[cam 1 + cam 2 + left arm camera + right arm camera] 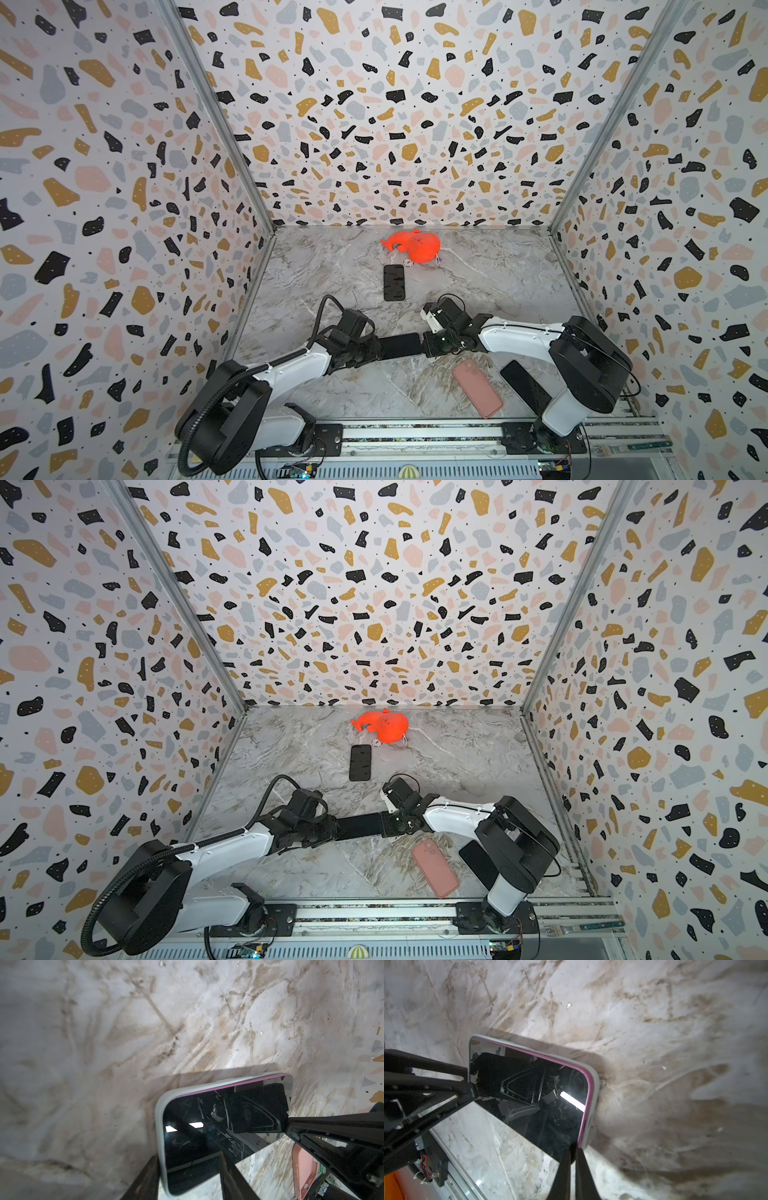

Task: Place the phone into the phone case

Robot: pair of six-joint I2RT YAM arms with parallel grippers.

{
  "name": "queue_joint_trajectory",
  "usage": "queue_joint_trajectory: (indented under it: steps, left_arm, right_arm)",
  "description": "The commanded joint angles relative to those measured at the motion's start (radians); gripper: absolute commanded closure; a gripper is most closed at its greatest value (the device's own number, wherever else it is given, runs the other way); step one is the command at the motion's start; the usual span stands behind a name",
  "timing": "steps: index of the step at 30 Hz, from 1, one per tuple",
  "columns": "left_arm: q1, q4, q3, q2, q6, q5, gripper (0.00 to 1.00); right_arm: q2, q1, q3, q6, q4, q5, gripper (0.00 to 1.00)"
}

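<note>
Pale grey phone case [160, 1136] flat on the marble table [478, 270], pink-edged phone [197, 1142] lying screen-up inside it, a pink line showing along one long side. Long axis stretched straight from gripper to gripper in both top views, one short end toward each arm. Left gripper [188, 1157] part-spread about the near corner, one finger against the case's short end, the other over the glass; clamping or merely bracing, cannot tell. Right gripper [572, 1150] pressed together, tips down on a corner of the opposite short end. Probably a seating press, best driven downward at that corner, not along the length.
</note>
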Motion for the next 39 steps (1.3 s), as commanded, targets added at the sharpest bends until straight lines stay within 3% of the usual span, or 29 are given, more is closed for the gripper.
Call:
queue_joint_trajectory:
  steps: [1,12,16,22,24,27,29,32,39]
  left_arm:
    - [-0.017,0.049,-0.003,0.056,0.023,0.062,0.52]
    - [0.024,-0.034,0.05,0.09,0.11,0.024,0.51]
    - [0.083,-0.084,0.056,0.083,0.159,0.02,0.47]
    - [0.09,-0.105,0.041,0.048,0.167,0.044,0.39]
    - [0.09,-0.125,0.04,0.034,0.175,0.043,0.38]
    - [0.09,-0.143,0.029,0.002,0.18,0.03,0.38]
    - [0.09,-0.143,0.018,-0.009,0.174,0.031,0.38]
    - [0.09,-0.142,-0.002,-0.023,0.159,0.041,0.38]
    - [0.09,-0.087,-0.056,-0.071,0.107,0.104,0.37]
  right_arm:
    - [0.095,0.067,-0.036,-0.01,0.018,-0.086,0.93]
    - [0.02,0.052,0.019,-0.059,-0.078,-0.02,0.92]
    - [-0.053,0.035,0.033,-0.088,-0.132,0.023,0.83]
    - [-0.079,0.035,0.039,-0.091,-0.144,0.064,0.68]
    - [-0.078,0.033,0.065,-0.145,-0.15,0.081,0.65]
    - [-0.104,0.034,0.105,-0.346,-0.147,0.134,0.62]
    - [-0.131,0.023,0.096,-0.47,-0.104,0.168,0.54]
    - [-0.118,-0.06,0.102,-0.493,-0.04,0.04,0.49]
    - [0.016,-0.061,0.185,-0.501,0.002,0.017,0.45]
